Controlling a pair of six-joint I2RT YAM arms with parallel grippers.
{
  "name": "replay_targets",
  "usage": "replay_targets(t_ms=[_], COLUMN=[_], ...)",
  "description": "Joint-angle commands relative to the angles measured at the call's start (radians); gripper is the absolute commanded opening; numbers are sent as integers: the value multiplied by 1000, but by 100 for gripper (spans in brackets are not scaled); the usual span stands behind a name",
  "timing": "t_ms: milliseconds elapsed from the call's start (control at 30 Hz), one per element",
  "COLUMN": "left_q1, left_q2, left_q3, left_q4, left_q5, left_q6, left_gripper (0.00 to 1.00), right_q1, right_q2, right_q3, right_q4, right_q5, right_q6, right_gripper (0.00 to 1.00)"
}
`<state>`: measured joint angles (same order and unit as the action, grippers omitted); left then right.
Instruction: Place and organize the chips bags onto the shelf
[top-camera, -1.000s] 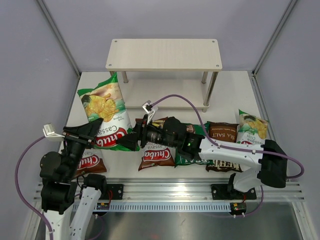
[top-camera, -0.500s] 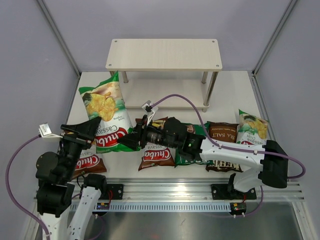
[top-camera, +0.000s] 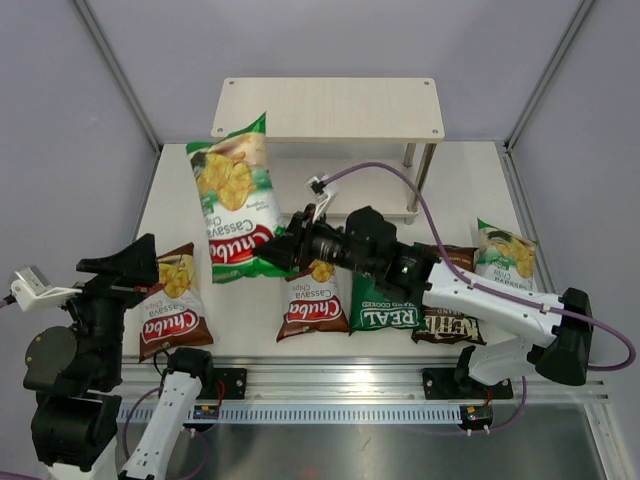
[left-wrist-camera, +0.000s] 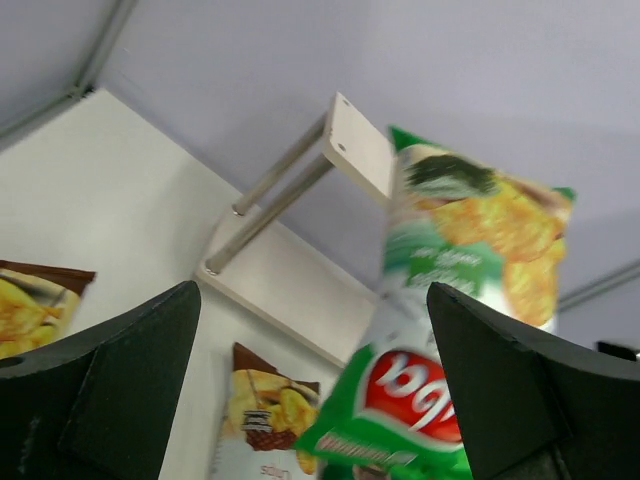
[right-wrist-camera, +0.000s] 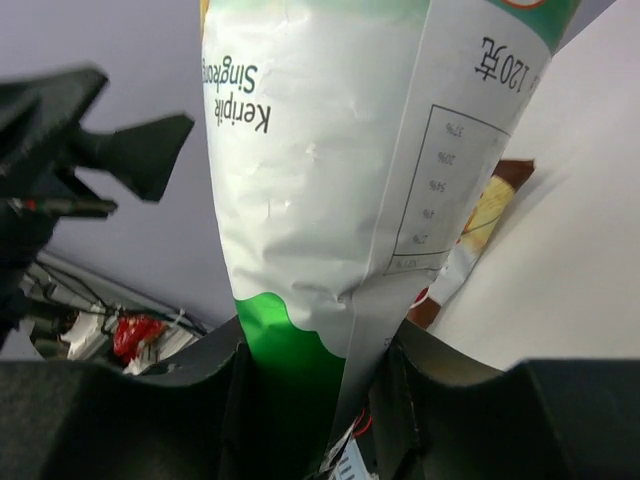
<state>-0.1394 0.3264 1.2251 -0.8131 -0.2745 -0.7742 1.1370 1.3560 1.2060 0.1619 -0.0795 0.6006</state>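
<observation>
A light-green Chuba chips bag (top-camera: 235, 205) hangs lifted off the table, its top end near the shelf's (top-camera: 328, 108) front-left corner. My right gripper (top-camera: 275, 255) is shut on its lower end; in the right wrist view the bag's white back (right-wrist-camera: 330, 150) rises from between the right gripper's (right-wrist-camera: 315, 390) jaws. My left gripper (top-camera: 125, 268) stands wide open at the left, apart from the bag. In the left wrist view the bag (left-wrist-camera: 470, 290) shows beyond the left gripper's (left-wrist-camera: 320, 400) spread fingers. On the table lie two brown Chuba bags (top-camera: 165, 305) (top-camera: 315, 300).
A dark-green REAL bag (top-camera: 385, 305), a dark-brown Kettle bag (top-camera: 450, 300) and a second light-green bag (top-camera: 503, 255) lie in a row at the right. The right arm's purple cable loops over the shelf's lower board (top-camera: 400, 200). Grey walls enclose the table.
My left gripper opened, let go of the light-green bag and drew back to the left. My right gripper closed on the bag's lower end and raised it upright toward the shelf.
</observation>
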Motion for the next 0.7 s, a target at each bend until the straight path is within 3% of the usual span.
replay_targets(t_ms=[0,133,300,667], left_q1=[-3,-3,-3,-5], left_q2=[11,-39,-87,-147], left_q3=[19,-85,-156,-277], left_q4=[-84,-110,-132,-90], left_q5=[-97,-60,-29,46], left_q6=[165,219,294,342], left_gripper=[99,99,99,99], right_q1=[-106,-239,-370,-462], right_q2=[-60,-2,132,602], right_q3=[153,324,519,1103], right_q4=[-53,-198,-265,-491], right_q5=[-32,-75,-242,-365], right_q6=[51,71,152,215], right_gripper=[7,8,8,11])
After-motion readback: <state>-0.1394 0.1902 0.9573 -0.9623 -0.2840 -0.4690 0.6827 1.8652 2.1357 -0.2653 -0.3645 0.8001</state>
